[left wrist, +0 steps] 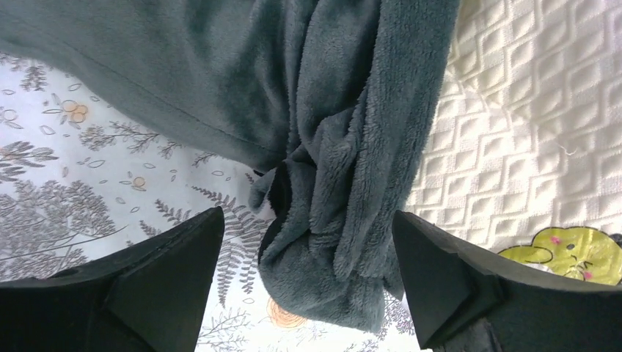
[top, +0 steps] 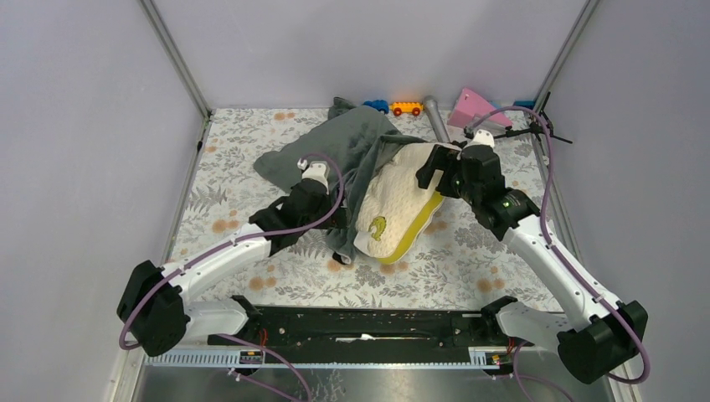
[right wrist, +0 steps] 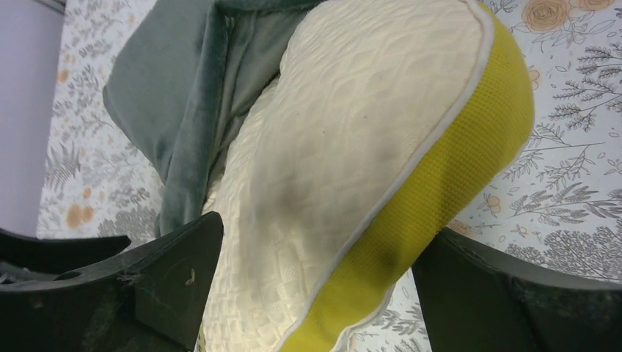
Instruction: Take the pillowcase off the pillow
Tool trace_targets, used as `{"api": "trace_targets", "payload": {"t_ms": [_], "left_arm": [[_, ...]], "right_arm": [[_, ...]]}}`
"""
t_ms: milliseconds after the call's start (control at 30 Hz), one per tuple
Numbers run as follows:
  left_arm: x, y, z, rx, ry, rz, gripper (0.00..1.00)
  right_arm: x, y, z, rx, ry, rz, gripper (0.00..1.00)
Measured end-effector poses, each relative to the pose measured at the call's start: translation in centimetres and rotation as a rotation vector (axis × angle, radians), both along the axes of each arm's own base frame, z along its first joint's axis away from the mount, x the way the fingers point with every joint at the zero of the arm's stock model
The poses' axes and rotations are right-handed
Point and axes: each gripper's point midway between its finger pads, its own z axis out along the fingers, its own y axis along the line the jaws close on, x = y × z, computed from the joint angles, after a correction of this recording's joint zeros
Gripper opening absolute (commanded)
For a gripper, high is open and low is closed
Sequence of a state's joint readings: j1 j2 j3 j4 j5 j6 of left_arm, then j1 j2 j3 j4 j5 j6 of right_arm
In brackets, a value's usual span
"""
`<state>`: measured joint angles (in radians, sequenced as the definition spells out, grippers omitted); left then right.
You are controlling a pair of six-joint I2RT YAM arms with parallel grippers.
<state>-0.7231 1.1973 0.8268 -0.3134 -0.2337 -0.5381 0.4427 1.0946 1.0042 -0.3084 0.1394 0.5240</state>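
Status: pillow point(top: 400, 197) lies mid-table point(top: 502, 251), tilted, mostly bare, with the quilted face and yellow band point(right wrist: 455, 147) exposed. The pillowcase point(top: 335, 146) is bunched along its left side and heaped behind it, grey plush outward. It overlaps the pillow's far left edge. Can't tell whether that corner sits inside the mouth or just under a flap.

Fingers: left gripper point(left wrist: 306, 220) has jaws spread wide, a thick grey fold point(left wrist: 330, 242) hanging between them, neither finger pressing it. Nothing held. The right gripper point(right wrist: 323, 235) is spread too, straddling the pillow's far end, band on one side, pillowcase on the other. No pinch visible.

My read: near the end, only the final strip-off to do. How I'd run it:
- Left: close deep on the fold so the pads take several layers. Plush looks slippery, and a shallow bite will likely slide off.
- Right: clamp the pillow by the band edge only. Keep grey fabric out of that bite, or both arms fight over one piece.
- Pull the pillowcase left and away, low along the table, in line with the pillow's length. Lifting probably drags the pillow along.
- Watch the far-edge overlap. If the pillow follows the pull, it's snagged, so regrip nearer the mouth.
- Done only when the two lie apart.
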Motion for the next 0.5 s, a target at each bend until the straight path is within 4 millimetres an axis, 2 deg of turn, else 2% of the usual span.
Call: {"api": "trace_targets", "payload": {"t_ms": [133,233,333,400,500], "left_arm": [[0.2,-0.8,-0.9,-0.024,0.008,-0.012,0.91],[0.2,-1.6,-1.2,-0.058,0.002,-0.040,0.91],[0.0,-2.0,-1.8,-0.076,0.002,-0.059,0.91],[-0.2,-2.1,-2.1,-0.080,0.005,-0.067,0.91],[-0.1,-2.4,-2.3,-0.089,0.006,-0.078,0.91]], "right_arm": [[-1.0,-0.1,0.2,-0.101,0.008,0.017,1.00],[-1.5,-1.3,1.1,-0.194,-0.034,-0.049,1.00],[-2.1,-4.8,3.2,-0.236,-0.114,-0.203,1.00],[-2.8,-6.1,4.8,-0.213,-0.167,-0.250,1.00],[-3.6,-5.3,6.6,-0.163,-0.222,-0.181,1.00]]}}
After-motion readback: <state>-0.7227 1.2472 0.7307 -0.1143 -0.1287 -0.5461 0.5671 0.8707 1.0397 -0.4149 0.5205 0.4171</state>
